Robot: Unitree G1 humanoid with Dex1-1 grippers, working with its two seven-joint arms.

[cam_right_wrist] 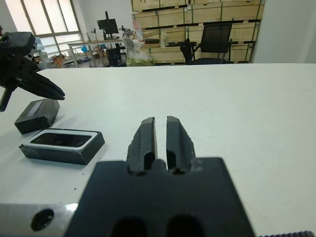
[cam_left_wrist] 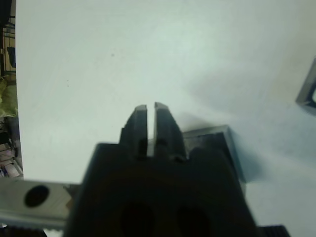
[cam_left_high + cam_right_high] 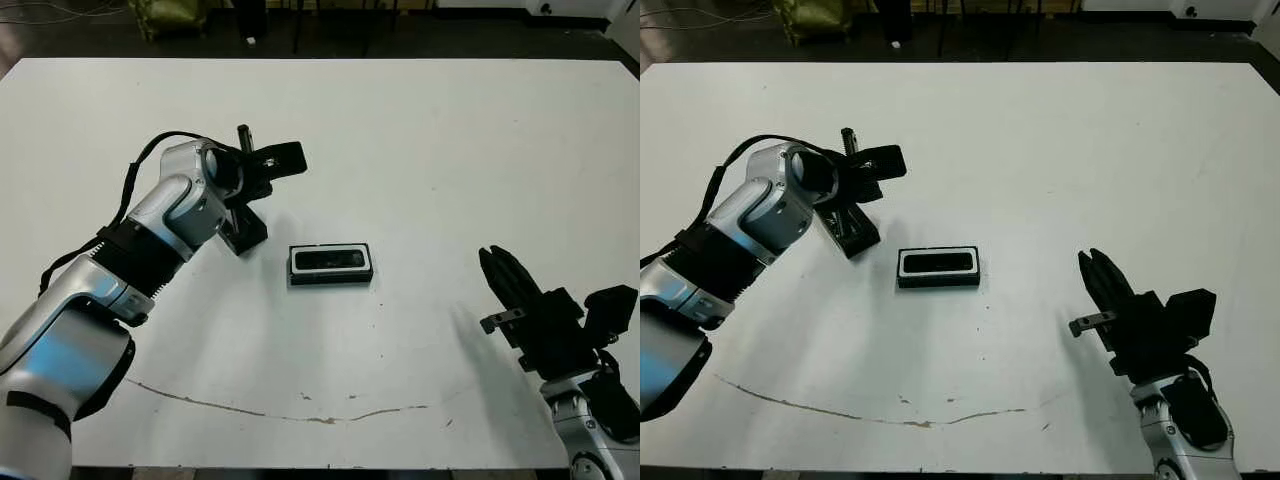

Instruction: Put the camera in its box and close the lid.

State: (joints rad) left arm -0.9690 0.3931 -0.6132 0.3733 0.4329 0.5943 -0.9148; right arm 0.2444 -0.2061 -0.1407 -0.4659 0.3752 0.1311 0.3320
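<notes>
1. Our right tool (image 3: 1095, 272) sits nearest us, clenched on nothing, well right of the box (image 3: 939, 268).
2. The camera (image 3: 939, 263) lies inside the box at mid-worktop (image 3: 1090, 140).
3. The lid (image 3: 850, 232) lies just beyond-left of the box; our left tool (image 2: 151, 112) hovers above it, clenched and empty.
4. We judge the lid step is in hand: next, release and grasp the lid.

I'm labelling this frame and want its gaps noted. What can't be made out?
Lid: in the head views, partly hidden by the left arm.
Box: in the left wrist view, cut off by the picture's edge.
Camera: too small in every view to tell whether it sits fully down.
</notes>
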